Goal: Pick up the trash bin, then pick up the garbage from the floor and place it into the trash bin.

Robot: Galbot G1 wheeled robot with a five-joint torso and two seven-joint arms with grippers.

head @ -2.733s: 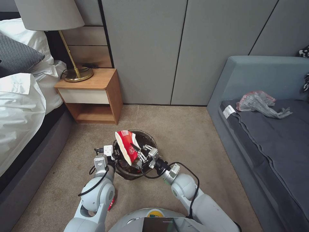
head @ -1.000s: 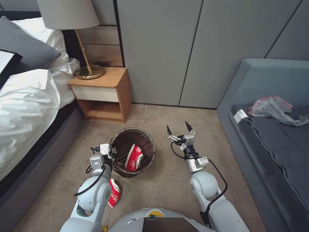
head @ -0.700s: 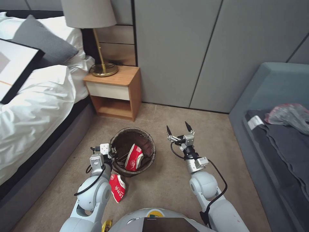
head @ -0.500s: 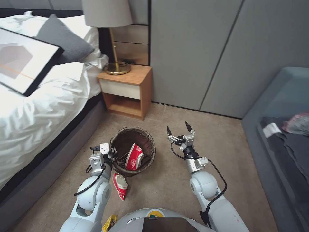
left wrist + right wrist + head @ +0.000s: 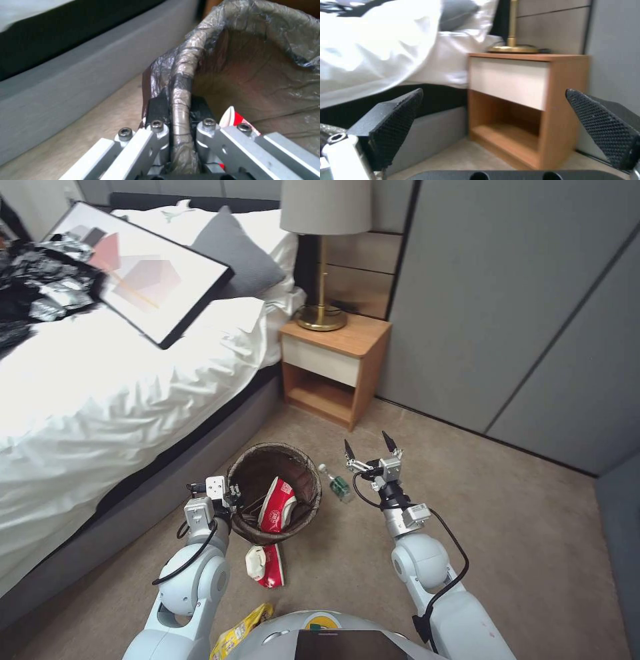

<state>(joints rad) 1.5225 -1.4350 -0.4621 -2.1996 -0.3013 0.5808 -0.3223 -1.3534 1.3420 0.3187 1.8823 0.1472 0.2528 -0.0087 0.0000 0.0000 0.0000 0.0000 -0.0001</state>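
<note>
- Fingers of the left gripper [image 5: 230,500] were pressed together on the rim of the trash bin [image 5: 248,473]; the left wrist view showed its dark pads [image 5: 159,108] clamping the liner-wrapped edge from both sides.
- Beside the bin on its far side, the right gripper [image 5: 371,445] hovered with its jaws spread wide and nothing between them, pointing toward the nightstand [image 5: 333,370] and the bed [image 5: 120,400].
- Compared with the head view of a few seconds earlier, the red-and-white cup [image 5: 279,505] had left the right gripper and lay inside the bin, leaning against its inner wall with its long axis slanting up toward the rim.
- Since then the whole head view had swung, so the camera had turned with the robot while the left arm and the bin kept their places before it.
- That swing brought fresh litter into sight on the floor [image 5: 507,527]: a small plastic bottle [image 5: 336,484] lying flat between bin and right gripper, its long axis running obliquely with the cap end toward the bin.
- A second crushed cup [image 5: 267,566] lay just beside the bin's near edge, long axis roughly toward the robot's base.
- A yellow wrapper [image 5: 240,633] showed at the base.
- One piece seemed done; several remained.
</note>
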